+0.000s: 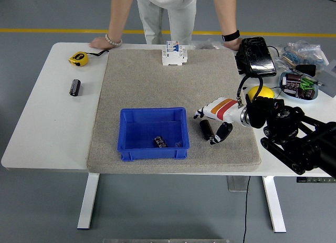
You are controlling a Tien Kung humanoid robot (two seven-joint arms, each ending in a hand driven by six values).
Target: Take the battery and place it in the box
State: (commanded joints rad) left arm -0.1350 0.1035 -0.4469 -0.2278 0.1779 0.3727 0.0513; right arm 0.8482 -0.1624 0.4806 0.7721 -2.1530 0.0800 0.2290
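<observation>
While our right hand (pixel 214 119) hangs low over the grey mat (pixel 142 80), the battery (pixel 206 129) lies on that mat just at its 7 o'clock, between the curled thumb and the white fingers (pixel 201 113), which look loosely spread and grip nothing yet. We judge its long axis runs roughly 12 to 6. The blue box (pixel 126 148) sits at 9 o'clock from the battery, close by on the surface. Our left hand is out of view, so the right is nearer.
</observation>
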